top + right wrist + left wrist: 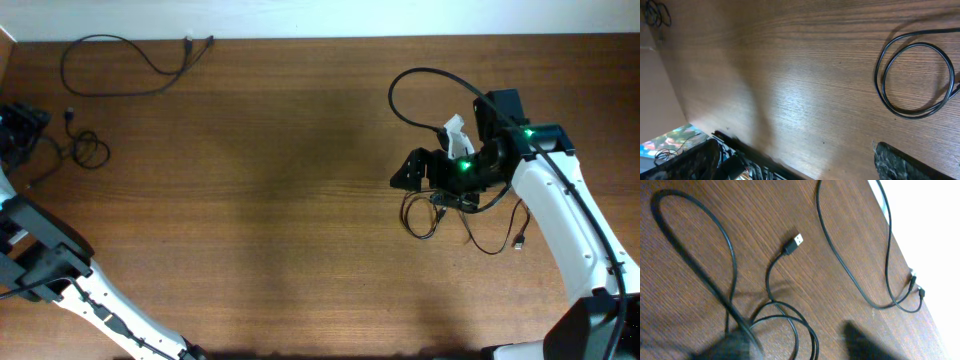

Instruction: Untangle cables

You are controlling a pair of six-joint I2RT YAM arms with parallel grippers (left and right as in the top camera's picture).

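Three thin black cables lie apart on the wooden table. One long loop (110, 94) is at the far left edge. A small coil (92, 150) lies beside my left gripper (20, 135). In the left wrist view this coil (805, 325) and its USB plug (796, 241) lie under my open left gripper (797, 347); one blurred strand rises to the left finger. The long cable (850, 275) runs to the right. The third cable (418, 222) lies just below my right gripper (412, 172). In the right wrist view its loop (912, 114) lies ahead of the open, empty right gripper (797, 160).
The table's far edge meets a white wall (400, 15). A thick black arm cable (400, 85) arcs above the right arm. The right arm's white body (570, 230) crosses the right side. The table's edge shows at the left of the right wrist view (670, 100).
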